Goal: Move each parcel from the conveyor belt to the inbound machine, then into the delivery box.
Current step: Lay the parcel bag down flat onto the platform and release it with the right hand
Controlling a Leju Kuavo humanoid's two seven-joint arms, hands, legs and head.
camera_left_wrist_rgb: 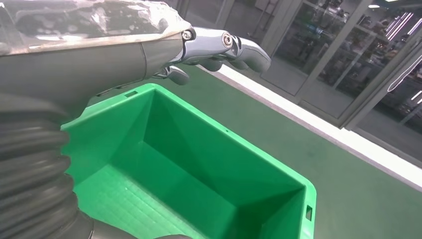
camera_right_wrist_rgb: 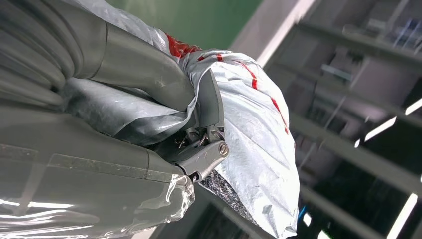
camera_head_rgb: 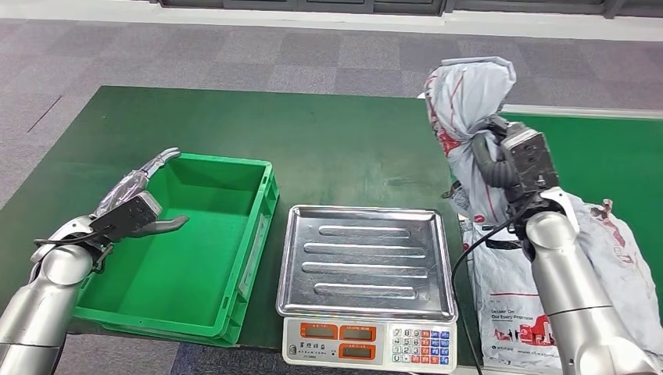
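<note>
The right hand [camera_head_rgb: 491, 148] is largely hidden in the head view: the wrist camera block and the crumpled film of the grey parcel [camera_head_rgb: 467, 117] cover its fingers. The right wrist view settles it, showing the thumb and fingers [camera_right_wrist_rgb: 201, 159] clamped into the grey parcel [camera_right_wrist_rgb: 249, 124], which bunches around them. The parcel is held up in the air, above the right edge of the weighing scale [camera_head_rgb: 367, 273] and clear of its steel tray. How much of the parcel hangs below the hand cannot be made out, since the arm covers it.

A second parcel [camera_head_rgb: 610, 258], grey-white with red print, lies on the green belt to the right of the scale. The right forearm crosses it and the picture edge cuts it off, so its full outline is not visible.

The left hand [camera_head_rgb: 133, 207] hovers over the left rim of the green crate [camera_head_rgb: 258, 226], toward its far end, fingers straight and spread, holding nothing. The left wrist view confirms the extended fingers [camera_left_wrist_rgb: 234, 47] above the crate [camera_left_wrist_rgb: 278, 164] and shows its ribbed floor, which the head view shows only faintly.

The scale's display digits are too small to read.
</note>
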